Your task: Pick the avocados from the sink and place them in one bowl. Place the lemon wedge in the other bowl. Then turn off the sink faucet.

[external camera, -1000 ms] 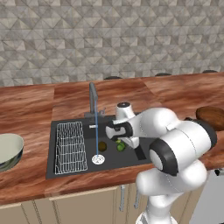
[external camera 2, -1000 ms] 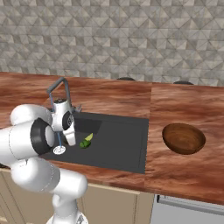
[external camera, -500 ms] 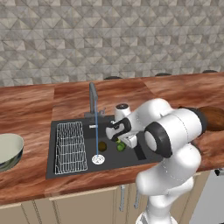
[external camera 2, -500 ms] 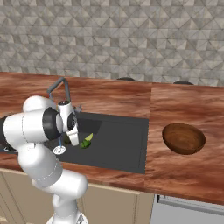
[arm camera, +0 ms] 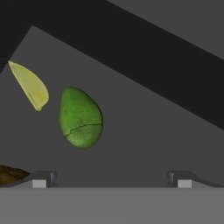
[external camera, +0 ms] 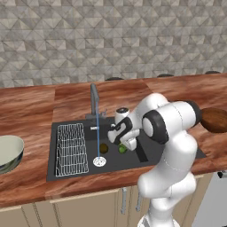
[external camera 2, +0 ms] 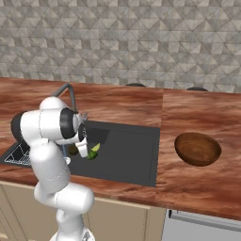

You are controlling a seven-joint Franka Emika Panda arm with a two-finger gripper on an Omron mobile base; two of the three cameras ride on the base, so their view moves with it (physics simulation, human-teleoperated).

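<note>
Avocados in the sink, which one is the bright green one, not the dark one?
The bright green avocado lies beside the yellow lemon wedge; the dark olive-brown avocado sits nearer the drain.

Base cams flank arm, share sink [external camera: 146, 155]; hand cam close above.

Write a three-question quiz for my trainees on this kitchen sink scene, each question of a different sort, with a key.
1. True or false: the gripper holds the bright green avocado.
2. Multiple choice: where does the shallow dark brown wooden bowl stand? A) in the dark grey sink; B) on the wooden counter right of the sink; C) on the white wire rack.
3. Fill in: water runs from the tall grey ___ down to the round silver drain.

Key
1. False: the gripper is open, with both avocados and the yellow lemon wedge lying loose on the sink floor.
2. B
3. faucet
</note>
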